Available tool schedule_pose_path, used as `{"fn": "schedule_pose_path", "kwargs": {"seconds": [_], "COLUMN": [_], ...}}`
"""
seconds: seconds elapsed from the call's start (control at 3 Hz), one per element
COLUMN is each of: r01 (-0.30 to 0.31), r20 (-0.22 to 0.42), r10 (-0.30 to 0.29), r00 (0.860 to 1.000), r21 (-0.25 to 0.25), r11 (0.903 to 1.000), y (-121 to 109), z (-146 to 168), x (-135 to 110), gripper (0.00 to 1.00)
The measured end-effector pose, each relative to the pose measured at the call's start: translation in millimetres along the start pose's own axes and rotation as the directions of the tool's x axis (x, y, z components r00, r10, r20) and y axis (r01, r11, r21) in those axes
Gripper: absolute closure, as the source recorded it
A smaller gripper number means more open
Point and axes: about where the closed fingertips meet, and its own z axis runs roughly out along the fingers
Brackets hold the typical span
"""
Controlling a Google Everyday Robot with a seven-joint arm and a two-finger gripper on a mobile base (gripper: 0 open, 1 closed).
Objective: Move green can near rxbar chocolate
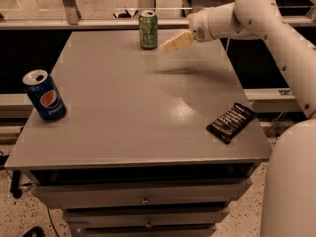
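Note:
The green can [148, 30] stands upright at the far edge of the grey table [123, 107], near its middle. The rxbar chocolate [230, 122], a flat black wrapper with white lettering, lies near the table's front right corner. My gripper [174, 42] is at the end of the white arm [256, 14] that reaches in from the right. It hovers above the table just right of the green can, apart from it and holding nothing.
A blue Pepsi can [44, 95] stands near the table's left edge. Drawers [143, 199] run below the table's front. A rail and glass wall lie behind the far edge. The white robot body [291, 186] fills the right foreground.

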Motion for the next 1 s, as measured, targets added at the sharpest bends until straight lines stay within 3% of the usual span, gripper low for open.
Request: {"fn": "schedule_pose_path", "kwargs": {"seconds": [0.67, 1.0], "r01": [-0.081, -0.082], "r20": [0.049, 0.091], "r10": [0.08, 0.08], "r00": [0.996, 0.993], "r21": [0.016, 0.018], "r11": [0.9966, 0.9965], "y": [13, 4], "z": [46, 73], "x": [0, -8], "gripper": [0.0, 0.0]}}
